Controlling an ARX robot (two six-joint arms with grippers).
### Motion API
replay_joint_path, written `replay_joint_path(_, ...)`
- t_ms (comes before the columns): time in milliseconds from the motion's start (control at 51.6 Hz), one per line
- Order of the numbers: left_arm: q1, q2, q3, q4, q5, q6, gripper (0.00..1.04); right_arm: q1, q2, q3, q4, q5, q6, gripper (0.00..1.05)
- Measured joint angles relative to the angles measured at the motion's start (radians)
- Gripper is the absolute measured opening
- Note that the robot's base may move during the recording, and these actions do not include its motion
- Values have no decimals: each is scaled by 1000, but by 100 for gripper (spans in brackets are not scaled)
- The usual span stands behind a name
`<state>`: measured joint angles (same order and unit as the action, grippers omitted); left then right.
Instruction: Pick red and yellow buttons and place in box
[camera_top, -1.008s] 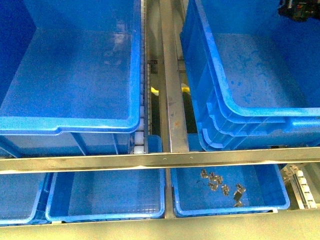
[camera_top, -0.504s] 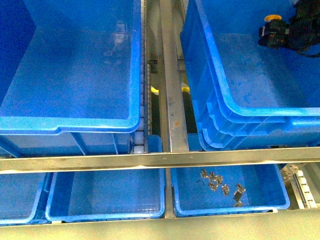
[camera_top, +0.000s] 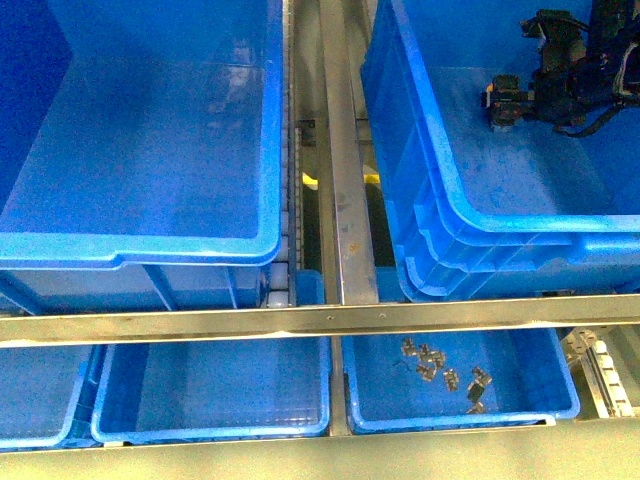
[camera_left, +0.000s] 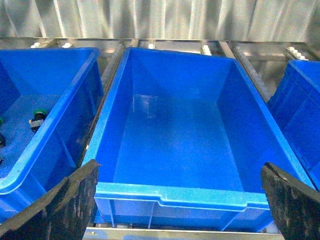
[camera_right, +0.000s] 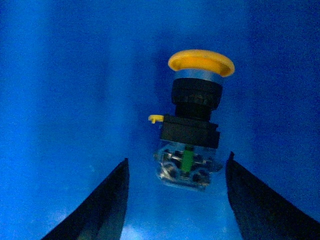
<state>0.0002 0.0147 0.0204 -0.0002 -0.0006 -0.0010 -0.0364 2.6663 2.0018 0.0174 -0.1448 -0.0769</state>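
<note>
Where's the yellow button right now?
The yellow button is between the open jaws of the right gripper, touching neither, in the right wrist view; the front view puts that gripper over the nested box at upper right.

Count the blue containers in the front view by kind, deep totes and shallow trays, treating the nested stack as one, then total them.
Deep totes: 2 (single tote, nested box)
Shallow trays: 3 (left tray, cut off by the picture's edge; middle tray; right tray)
Total: 5
</note>
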Motion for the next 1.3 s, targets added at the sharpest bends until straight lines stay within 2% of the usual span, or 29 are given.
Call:
replay_joint_path(155, 0, 0, 0, 0, 0, 0, 97, -2, -18, -59, 40, 30, -4, 83)
replay_joint_path(252, 0, 0, 0, 0, 0, 0, 97, -6, -79, -177, 83, 40, -29, 99)
replay_joint_path(368, 0, 0, 0, 0, 0, 0, 97, -10, -201, -338, 179, 47, -115, 98)
replay_joint_path(601, 0, 0, 0, 0, 0, 0, 97, -10, -436, -594, 263, 47, -156, 98)
replay_joint_path(814, 0, 0, 0, 0, 0, 0, 97, -15, -827, -1120, 418, 16, -151, 98)
replay_joint_path(950, 0, 0, 0, 0, 0, 0, 97, -14, -1088, -1325, 406, 10, -125, 98)
replay_joint_path(1066, 0, 0, 0, 0, 0, 0, 97, -6, -1357, -1486, 327, 26, -61, 98)
replay_joint_path(1221, 0, 0, 0, 0, 0, 0, 97, 16, -1702, -1680, 205, 205, 90, 98)
replay_joint_path(1298, 0, 0, 0, 0, 0, 0, 97, 18, -1744, -1704, 219, 213, 129, 97)
